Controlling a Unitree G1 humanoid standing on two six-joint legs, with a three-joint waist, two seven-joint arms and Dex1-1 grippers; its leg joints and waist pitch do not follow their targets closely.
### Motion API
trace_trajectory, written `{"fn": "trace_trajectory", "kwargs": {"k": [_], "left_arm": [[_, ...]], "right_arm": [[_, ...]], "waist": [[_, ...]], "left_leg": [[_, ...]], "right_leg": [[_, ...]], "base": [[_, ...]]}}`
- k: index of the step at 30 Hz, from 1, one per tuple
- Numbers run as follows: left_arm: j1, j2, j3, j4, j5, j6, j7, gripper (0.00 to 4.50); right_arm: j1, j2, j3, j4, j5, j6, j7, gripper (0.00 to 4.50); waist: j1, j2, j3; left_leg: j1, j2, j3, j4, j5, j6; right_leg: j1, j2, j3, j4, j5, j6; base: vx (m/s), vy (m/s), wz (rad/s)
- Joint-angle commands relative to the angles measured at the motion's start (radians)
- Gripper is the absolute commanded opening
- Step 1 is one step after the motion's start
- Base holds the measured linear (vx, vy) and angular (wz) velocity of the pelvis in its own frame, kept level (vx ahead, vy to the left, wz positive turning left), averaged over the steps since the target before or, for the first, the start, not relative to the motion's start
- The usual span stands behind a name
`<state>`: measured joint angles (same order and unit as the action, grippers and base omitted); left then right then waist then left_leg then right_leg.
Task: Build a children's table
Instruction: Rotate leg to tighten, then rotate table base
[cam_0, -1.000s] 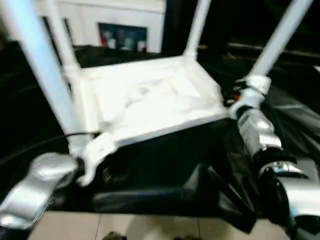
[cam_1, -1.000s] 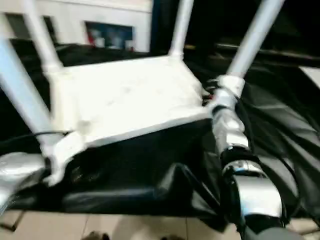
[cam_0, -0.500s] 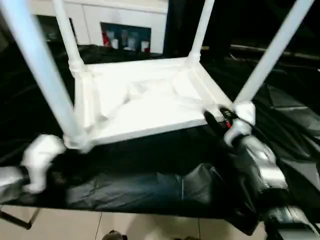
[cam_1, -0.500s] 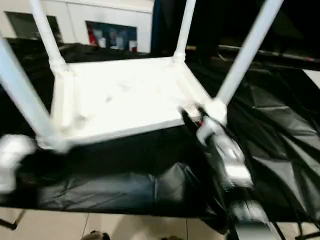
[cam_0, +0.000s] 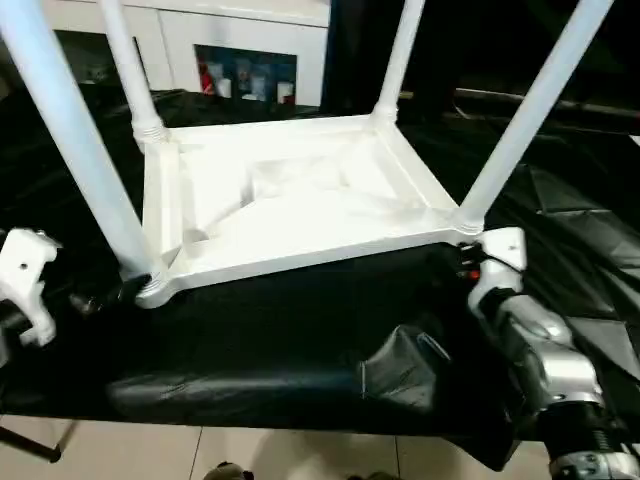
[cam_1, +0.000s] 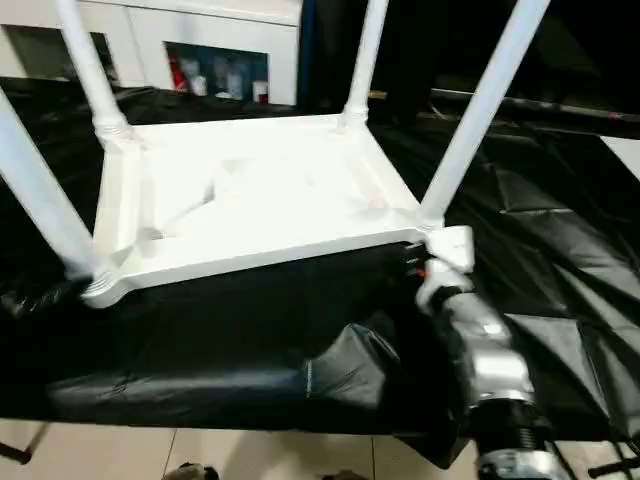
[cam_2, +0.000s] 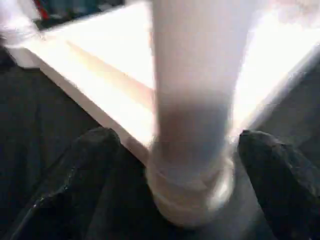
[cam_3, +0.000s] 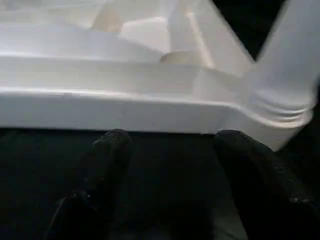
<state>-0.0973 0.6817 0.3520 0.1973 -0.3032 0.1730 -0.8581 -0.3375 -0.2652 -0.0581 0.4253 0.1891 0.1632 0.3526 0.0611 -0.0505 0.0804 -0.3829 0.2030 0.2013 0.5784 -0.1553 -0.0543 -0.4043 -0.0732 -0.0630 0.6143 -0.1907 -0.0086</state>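
Observation:
The children's table (cam_0: 290, 200) lies upside down on a black cloth, ribbed underside up. Its legs stand in the corner sockets: near left leg (cam_0: 75, 150), near right leg (cam_0: 520, 120), and two at the back. My left gripper (cam_0: 88, 298) hovers open just left of the near left corner. In the left wrist view its fingers (cam_2: 90, 170) flank the base of that leg (cam_2: 192, 100) without closing on it. My right gripper (cam_0: 462, 262) is open just in front of the near right corner socket (cam_3: 280, 110). Its fingers (cam_3: 107, 165) face the top's side wall (cam_3: 125, 110).
A black cloth (cam_0: 280, 340) covers the work surface, with a raised fold (cam_0: 400, 365) near the front edge. Tiled floor (cam_0: 300, 455) shows below that edge. A white cabinet with glass-fronted shelves (cam_0: 245, 70) stands at the back.
Both grippers were up at the two near legs a second ago. The left one has moved up and the right one down, both still near the legs. The children's table stays put.

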Motion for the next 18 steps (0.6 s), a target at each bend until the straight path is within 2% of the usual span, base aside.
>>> {"fn": "trace_trajectory", "kwargs": {"k": [1,3,4,6,10,13,14,16,18], "left_arm": [[-0.020,-0.017,0.015,0.016,-0.013,-0.012,0.019,4.47],[-0.059,-0.058,0.027,0.019,-0.079,0.002,0.009,4.47],[-0.075,-0.074,0.028,0.023,-0.100,0.004,0.007,4.47],[-0.105,-0.097,0.025,0.041,-0.109,-0.011,0.013,4.47],[-0.151,-0.158,-0.023,0.002,-0.179,0.048,-0.031,4.47],[-0.145,-0.165,-0.041,-0.041,-0.215,0.091,-0.058,4.47],[-0.129,-0.163,-0.063,-0.094,-0.260,0.150,-0.090,4.47],[-0.110,-0.152,-0.084,-0.135,-0.290,0.196,-0.120,4.47],[-0.072,-0.122,-0.120,-0.207,-0.341,0.278,-0.177,4.47]], "right_arm": [[-0.001,-0.003,0.008,-0.020,-0.010,0.017,0.000,3.14],[-0.010,0.007,0.023,0.000,-0.021,0.024,0.004,3.14],[-0.015,0.011,0.028,0.010,-0.027,0.027,0.008,3.14],[-0.027,0.016,0.039,0.031,-0.042,0.019,0.006,3.14],[-0.110,0.035,0.068,0.169,-0.075,-0.008,0.002,3.14],[-0.139,0.040,0.076,0.217,-0.083,-0.014,0.003,3.14],[-0.166,0.046,0.080,0.267,-0.092,-0.023,0.004,3.14],[-0.184,0.049,0.083,0.303,-0.101,-0.033,0.002,3.14],[-0.220,0.056,0.087,0.373,-0.112,-0.062,0.006,3.14]], "waist": [[0.004,0.016,-0.057],[0.005,0.017,-0.058],[0.006,0.011,-0.061],[0.006,0.010,-0.058],[0.004,0.009,-0.059],[0.005,0.009,-0.062],[0.005,0.009,-0.065],[0.007,0.009,-0.067],[0.009,0.008,-0.066]], "left_leg": [[0.032,0.030,-0.021,-0.077,-0.320,-0.037],[0.031,0.030,-0.019,-0.075,-0.309,-0.034],[0.030,0.029,-0.018,-0.073,-0.292,-0.032],[0.029,0.029,-0.018,-0.074,-0.295,-0.032],[0.032,0.029,-0.017,-0.072,-0.303,-0.041],[0.029,0.030,-0.016,-0.070,-0.268,-0.036],[0.031,0.030,-0.014,-0.067,-0.246,-0.031],[0.032,0.031,-0.011,-0.064,-0.220,-0.024],[0.030,0.030,-0.010,-0.064,-0.215,-0.018]], "right_leg": [[0.028,-0.060,0.052,-0.074,-0.236,-0.161],[0.028,-0.061,0.053,-0.073,-0.221,-0.168],[0.031,-0.063,0.052,-0.071,-0.213,-0.181],[0.029,-0.063,0.052,-0.073,-0.224,-0.179],[0.028,-0.065,0.051,-0.075,-0.257,-0.179],[0.033,-0.063,0.052,-0.068,-0.199,-0.183],[0.033,-0.063,0.052,-0.062,-0.165,-0.189],[0.033,-0.062,0.050,-0.057,-0.131,-0.213],[0.034,-0.062,0.050,-0.054,-0.130,-0.216]], "base": [[0.000,0.000,0.00],[0.000,0.000,0.00],[0.000,0.000,0.00],[0.000,0.000,0.00],[0.000,0.000,0.00],[0.000,0.000,0.00],[0.000,0.000,0.00],[0.000,0.000,0.00],[0.000,0.000,0.00]]}}
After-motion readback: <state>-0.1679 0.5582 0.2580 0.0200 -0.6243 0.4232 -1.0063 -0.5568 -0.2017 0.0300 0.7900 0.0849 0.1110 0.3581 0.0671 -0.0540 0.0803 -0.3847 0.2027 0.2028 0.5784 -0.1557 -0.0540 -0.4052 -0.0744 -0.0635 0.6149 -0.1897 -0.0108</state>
